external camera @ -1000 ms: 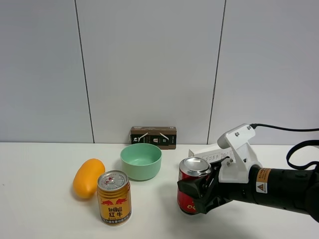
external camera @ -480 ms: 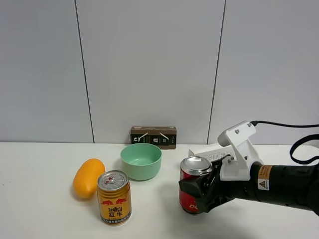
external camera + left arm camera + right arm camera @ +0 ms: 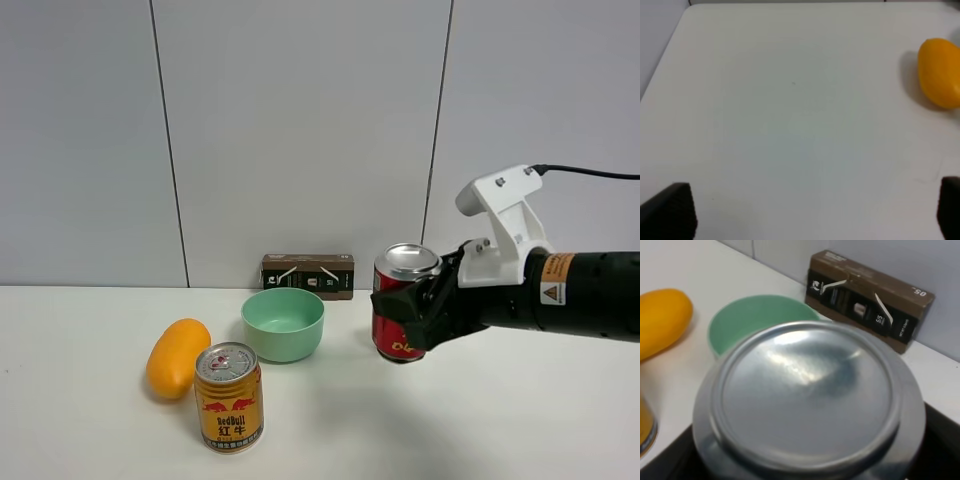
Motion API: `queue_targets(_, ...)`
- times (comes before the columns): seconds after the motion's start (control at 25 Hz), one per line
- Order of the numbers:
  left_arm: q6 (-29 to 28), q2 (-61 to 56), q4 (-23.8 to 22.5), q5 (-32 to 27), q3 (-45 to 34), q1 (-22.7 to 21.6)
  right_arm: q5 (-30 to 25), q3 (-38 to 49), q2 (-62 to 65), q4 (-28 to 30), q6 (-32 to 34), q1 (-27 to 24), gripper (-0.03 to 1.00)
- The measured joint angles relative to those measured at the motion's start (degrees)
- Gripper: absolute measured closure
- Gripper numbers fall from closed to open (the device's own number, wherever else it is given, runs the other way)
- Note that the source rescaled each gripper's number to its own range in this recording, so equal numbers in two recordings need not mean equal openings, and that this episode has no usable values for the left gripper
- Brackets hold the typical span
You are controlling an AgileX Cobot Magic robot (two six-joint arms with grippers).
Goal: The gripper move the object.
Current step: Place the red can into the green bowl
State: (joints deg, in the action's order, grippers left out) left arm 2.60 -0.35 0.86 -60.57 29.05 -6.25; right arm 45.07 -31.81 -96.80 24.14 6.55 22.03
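– Had the red can [image 3: 395, 338] shifted?
– It had. A second before, it stood on the table [image 3: 90, 440]. Now it hung clear of the surface, higher and a little further right, just right of the green bowl [image 3: 283, 322].
– And the arm [image 3: 590, 295]?
– It reached in level from the right, white bracket [image 3: 505, 215] uppermost. The right gripper [image 3: 408, 318] was clenched round the can's middle, and the can was upright.
– The other one?
– Of the left gripper [image 3: 807, 210] only two black tips showed, spread wide over bare table near the mango [image 3: 940, 72], holding nothing.
– Anything you couldn't see?
– The arm ran off the right edge, and the jaws hid most of the can's lettering.
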Motion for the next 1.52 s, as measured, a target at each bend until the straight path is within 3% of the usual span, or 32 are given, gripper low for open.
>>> queue_targets(0.4,0.0,0.0,0.0,0.0,0.0,0.0,-6.7,-17.5,-5.6,6.9,8.4,0.4,0.97)
queue_targets(0.68,0.0,0.0,0.0,0.0,0.0,0.0,-8.3,-29.5,-14.6,11.4,13.3,4.2,0.97)
queue_targets(0.88,0.0,0.0,0.0,0.0,0.0,0.0,-9.2,-35.2,-18.9,11.4,13.9,6.6,0.97)
queue_targets(1.52,0.0,0.0,0.0,0.0,0.0,0.0,-12.2,-38.1,-23.6,7.3,11.7,9.2,0.97)
